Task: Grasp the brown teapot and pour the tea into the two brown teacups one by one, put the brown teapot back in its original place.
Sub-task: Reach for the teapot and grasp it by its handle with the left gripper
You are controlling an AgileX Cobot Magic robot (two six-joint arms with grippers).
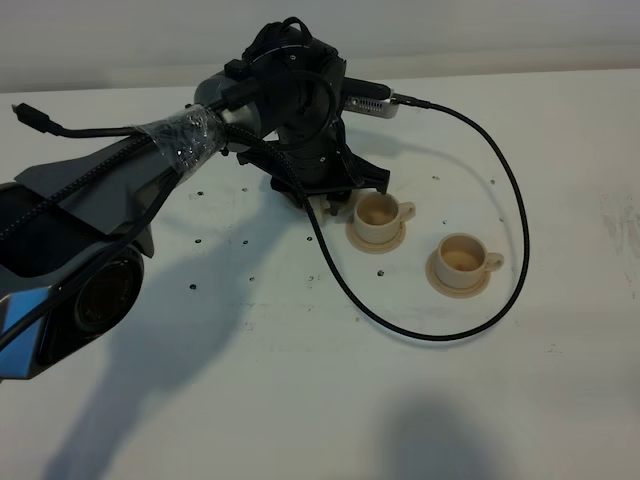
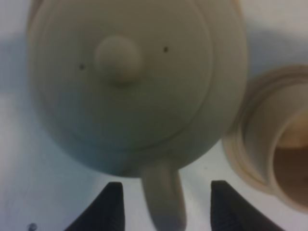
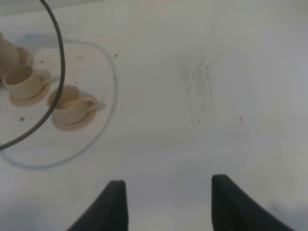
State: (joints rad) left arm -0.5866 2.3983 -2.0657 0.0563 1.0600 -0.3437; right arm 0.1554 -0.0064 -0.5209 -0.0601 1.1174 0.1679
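Observation:
The brown teapot (image 2: 134,82) fills the left wrist view from above, lid knob up, its loop handle (image 2: 163,202) pointing at the camera. My left gripper (image 2: 166,202) is open, one fingertip on each side of the handle with a gap on both sides. In the high view the left gripper (image 1: 325,195) covers the teapot. The two brown teacups (image 1: 380,215) (image 1: 462,258) stand on their saucers just right of it, both showing brownish insides. My right gripper (image 3: 163,202) hangs open over bare table, far from the cups (image 3: 24,82) (image 3: 72,106). The original place is hidden.
A black cable (image 1: 500,200) runs from the left wrist in a wide loop above the white table (image 1: 300,400) around both cups. The nearer cup's saucer (image 2: 240,159) lies close beside the teapot. Small dark screw holes dot the table.

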